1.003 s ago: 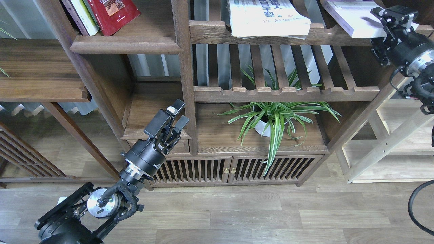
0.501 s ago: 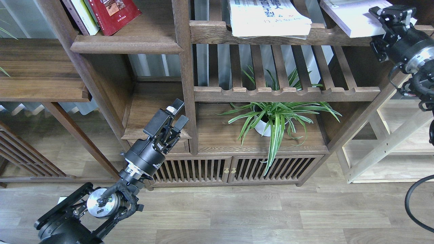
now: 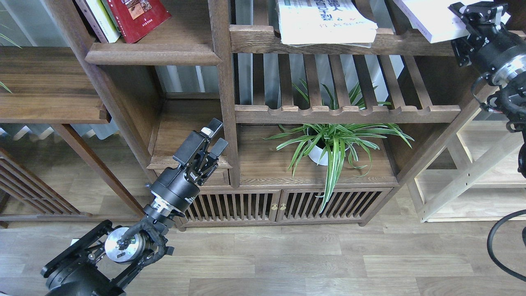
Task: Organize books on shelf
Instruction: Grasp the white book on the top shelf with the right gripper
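Observation:
The thin red book [image 3: 137, 14] leans on other books on the dark plank shelf [image 3: 152, 54] at the upper left. The large white book with dark characters [image 3: 324, 18] lies flat on the upper slatted rack. The thick pale lavender-white book [image 3: 429, 18] sits at the top right with its right end between the fingers of my right gripper [image 3: 478, 12], which is shut on it. My left gripper [image 3: 215, 135] is open and empty, low in front of the small left compartment beside the centre post.
A spider plant in a white pot [image 3: 326, 144] stands under the scalloped slatted rack [image 3: 345, 113]. A low cabinet with slatted doors [image 3: 283, 205] is below it. A pale wooden frame [image 3: 472, 172] stands at the right.
My right gripper has moved up and slightly right, taking the lavender-white book's end with it. My left arm has hardly moved.

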Robot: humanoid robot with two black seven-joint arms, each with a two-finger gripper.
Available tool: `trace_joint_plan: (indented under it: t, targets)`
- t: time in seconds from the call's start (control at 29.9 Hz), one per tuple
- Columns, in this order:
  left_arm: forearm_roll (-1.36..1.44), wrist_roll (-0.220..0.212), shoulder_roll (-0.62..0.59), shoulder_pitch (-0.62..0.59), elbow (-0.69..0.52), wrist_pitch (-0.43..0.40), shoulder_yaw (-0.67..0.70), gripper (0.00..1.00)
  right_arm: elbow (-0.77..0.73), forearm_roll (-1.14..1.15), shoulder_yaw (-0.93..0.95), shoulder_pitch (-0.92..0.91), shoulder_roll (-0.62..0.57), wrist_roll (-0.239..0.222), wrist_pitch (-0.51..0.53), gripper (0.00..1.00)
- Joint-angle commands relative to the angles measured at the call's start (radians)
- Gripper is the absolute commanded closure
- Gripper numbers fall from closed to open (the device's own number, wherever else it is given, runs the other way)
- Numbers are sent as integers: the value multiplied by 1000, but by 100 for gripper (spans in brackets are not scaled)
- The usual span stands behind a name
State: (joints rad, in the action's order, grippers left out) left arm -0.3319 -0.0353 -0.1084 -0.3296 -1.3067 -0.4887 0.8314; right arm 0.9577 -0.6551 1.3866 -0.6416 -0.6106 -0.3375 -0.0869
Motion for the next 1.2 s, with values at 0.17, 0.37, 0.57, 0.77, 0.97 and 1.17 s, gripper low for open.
trace_joint_plan:
  t: [0.17, 0.37, 0.57, 0.77, 0.97, 1.17]
  targets:
    - [1, 0, -1, 0, 0, 0, 0, 2, 4, -6, 35, 42, -3, 2, 65, 94]
    - [1, 0, -1, -3, 0, 0, 6, 2, 18, -8, 80, 140, -5, -11, 197, 94]
    - [1, 0, -1, -8, 0, 0, 12, 2, 27, -9, 114, 191, -1, -12, 321, 94]
    - [1, 0, 1, -9, 0, 0, 12, 2, 27, -9, 118, 241, -5, -12, 453, 94]
    - [14, -8, -1, -11, -13, 0, 15, 2, 39, -14, 132, 304, -1, -11, 576, 94]
    - [21, -11, 1, -43, -17, 0, 23, 2, 64, -14, 144, 407, -1, -9, 576, 94]
